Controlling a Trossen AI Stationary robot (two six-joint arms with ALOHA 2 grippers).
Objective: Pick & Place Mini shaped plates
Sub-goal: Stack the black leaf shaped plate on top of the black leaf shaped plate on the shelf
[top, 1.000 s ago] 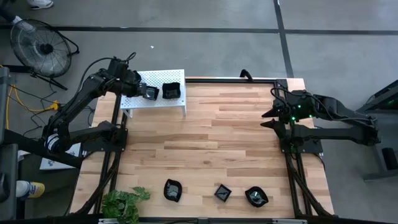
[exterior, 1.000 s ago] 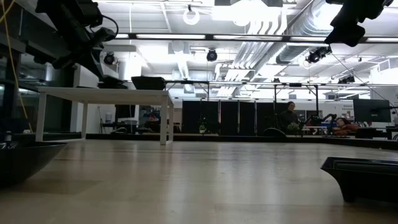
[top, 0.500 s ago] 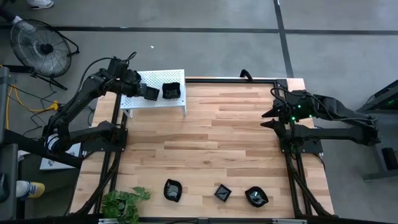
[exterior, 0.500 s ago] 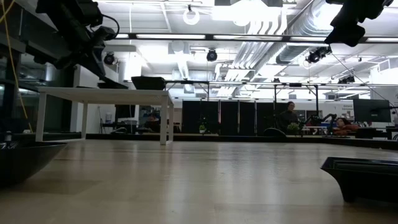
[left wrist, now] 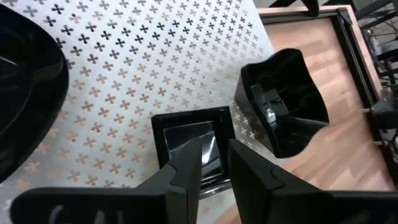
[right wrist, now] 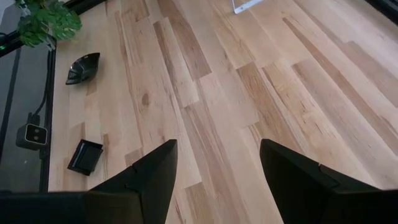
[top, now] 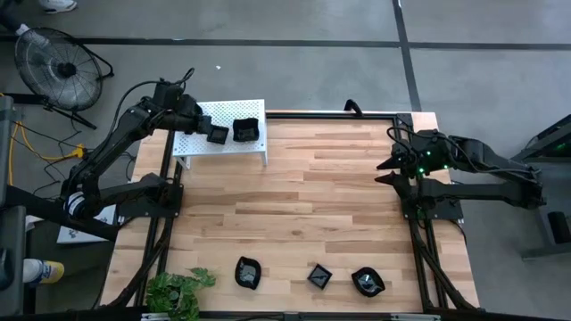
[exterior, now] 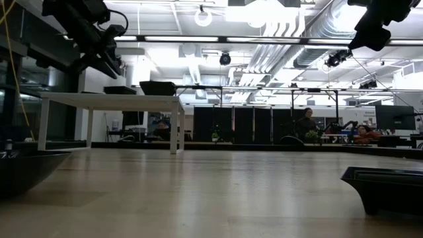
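Observation:
A white perforated shelf [top: 219, 113] stands at the table's far left corner. A square black mini plate [left wrist: 183, 132] lies flat on it. A wavy-walled plate [left wrist: 287, 106] lies beside it, and a third black dish [left wrist: 25, 81] is also on the shelf. My left gripper [left wrist: 215, 150] hovers just over the square plate's near rim, slightly open and slanting down; in the low view my left gripper [exterior: 108, 63] is clear above the plate. My right gripper [right wrist: 214, 180] hangs open over the table's right side, holding nothing. Three more plates [top: 248, 272], [top: 319, 276], [top: 368, 282] sit near the table's front edge.
A green plant [top: 178, 290] sits at the near left corner beside the front plates. A floor fan [top: 53, 64] stands beyond the table's far left. The wooden table top [top: 312, 196] lies between the shelf and the front plates. People sit at desks in the room behind.
My left gripper has let go of the square plate and tipped its fingertips up and back from it. The plate stays flat on the shelf where it was set.

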